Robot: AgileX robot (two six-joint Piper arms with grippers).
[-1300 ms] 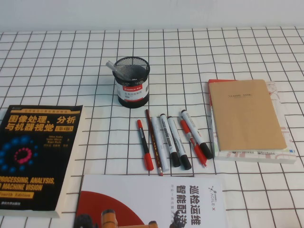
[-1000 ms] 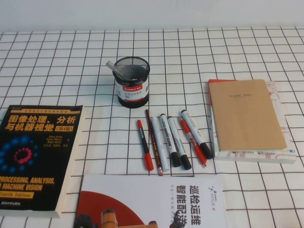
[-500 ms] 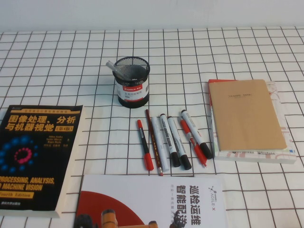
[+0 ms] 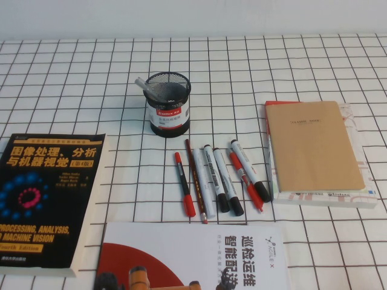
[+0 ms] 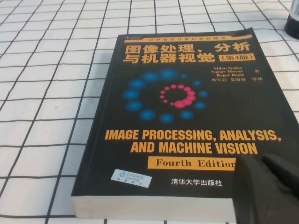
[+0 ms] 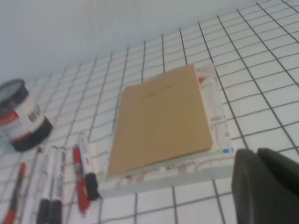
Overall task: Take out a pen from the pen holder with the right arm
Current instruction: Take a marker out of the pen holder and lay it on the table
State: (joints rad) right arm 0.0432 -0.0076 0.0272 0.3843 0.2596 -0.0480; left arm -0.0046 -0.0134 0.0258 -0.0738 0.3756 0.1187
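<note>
gridded tabletop (image 4: 72, 90): pen holder (image 4: 168, 112) upright, one pen (image 4: 147, 86) inside. right claw (image 6: 264, 184) pressed together, near brown notebook (image 6: 161, 119). left claw (image 5: 268, 184) by black book (image 5: 177, 116); state: cannot tell.

One pen holder (image 4: 168, 118), one pen (image 4: 144, 84) inside, six loose pens (image 4: 225, 174), pencil (image 4: 195, 175), four books (image 4: 42, 199)

Mesh, gloss and paper

We see a black wire-mesh pen holder (image 4: 168, 106), a glossy black book cover (image 4: 48, 199), a matt brown-paper notebook (image 4: 314, 145) and smooth plastic markers (image 4: 226, 181).
</note>
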